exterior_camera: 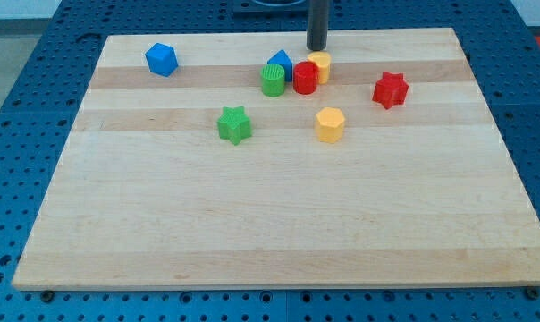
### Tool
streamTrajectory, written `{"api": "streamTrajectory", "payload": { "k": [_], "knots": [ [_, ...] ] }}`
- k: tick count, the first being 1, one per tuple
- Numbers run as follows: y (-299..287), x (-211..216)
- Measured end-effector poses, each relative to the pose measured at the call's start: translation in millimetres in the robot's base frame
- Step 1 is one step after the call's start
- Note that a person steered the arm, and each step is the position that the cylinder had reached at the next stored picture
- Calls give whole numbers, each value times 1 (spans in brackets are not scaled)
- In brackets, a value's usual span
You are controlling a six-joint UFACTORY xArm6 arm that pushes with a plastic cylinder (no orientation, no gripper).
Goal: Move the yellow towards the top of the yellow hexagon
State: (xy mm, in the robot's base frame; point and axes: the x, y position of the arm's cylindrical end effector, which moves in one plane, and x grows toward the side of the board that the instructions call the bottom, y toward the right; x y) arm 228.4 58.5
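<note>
In the camera view you have a pale wooden bench point(279, 224) with eight blocks on it. The yellow block point(321, 65) you are meant to shift sits near the view's top, touching the red cylinder point(305, 78) on its left; beside that stand the green cylinder point(273, 80) and, just behind, the blue block point(281, 63). The yellow hexagon point(330, 124) lies below this cluster, apart from it, toward the view's bottom. A red star point(390, 89) is off to the view's right, a green star point(235, 124) to the left, and a blue cube point(161, 59) far left.

As far as you can judge, the job is hardly begun: the yellow block is above the hexagon already, but not close to its top edge, so it needs pushing down the view.

My tip point(316, 48) stands upright just above the yellow block, near its top edge (contact cannot be made out). That is a fair place for a downward push. There is no hand on this arm, so nothing opens, closes or grips.
</note>
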Motion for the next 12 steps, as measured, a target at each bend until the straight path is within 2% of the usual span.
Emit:
{"api": "streamTrajectory", "payload": {
  "k": [4,8,9,12],
  "knots": [
    [-8,11],
    [-65,28],
    [-64,26],
    [-5,32]
  ]
}}
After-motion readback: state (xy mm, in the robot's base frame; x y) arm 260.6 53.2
